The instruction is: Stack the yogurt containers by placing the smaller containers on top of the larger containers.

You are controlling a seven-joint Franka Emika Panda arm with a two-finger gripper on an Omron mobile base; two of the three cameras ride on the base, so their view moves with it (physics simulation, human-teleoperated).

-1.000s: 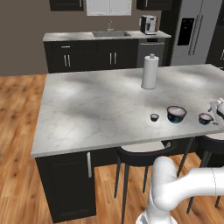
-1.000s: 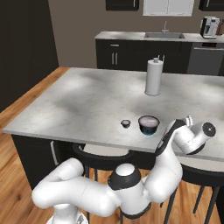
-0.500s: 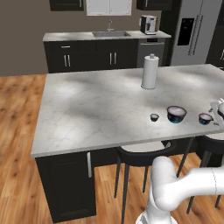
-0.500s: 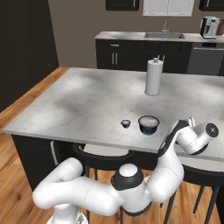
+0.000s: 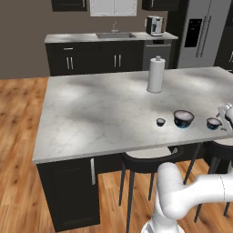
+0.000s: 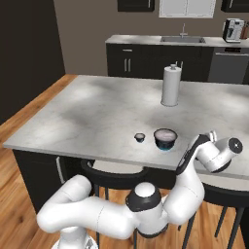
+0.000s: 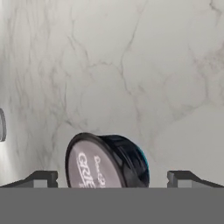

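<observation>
Mid tub (image 7: 107, 161): dark sides, pale printed lid, teal base band. It lies between my fingertips (image 7: 43, 178), my gripper (image 7: 113, 179) spread wide around it, untouching. It sits on the marble counter (image 5: 104, 113), right of the large tub (image 5: 183, 119) and tiny tub (image 5: 160, 122).

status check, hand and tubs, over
Hand open, fingers either side of mid tub, not shut on it. Big tub and tiny tub apart on counter. Nothing stacked yet.

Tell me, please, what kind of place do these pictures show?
Most likely a home kitchen, rendered: a grey marble island counter with a tall white paper-towel roll, a steel sink with faucet set into dark cabinets, and a stainless refrigerator.
</observation>
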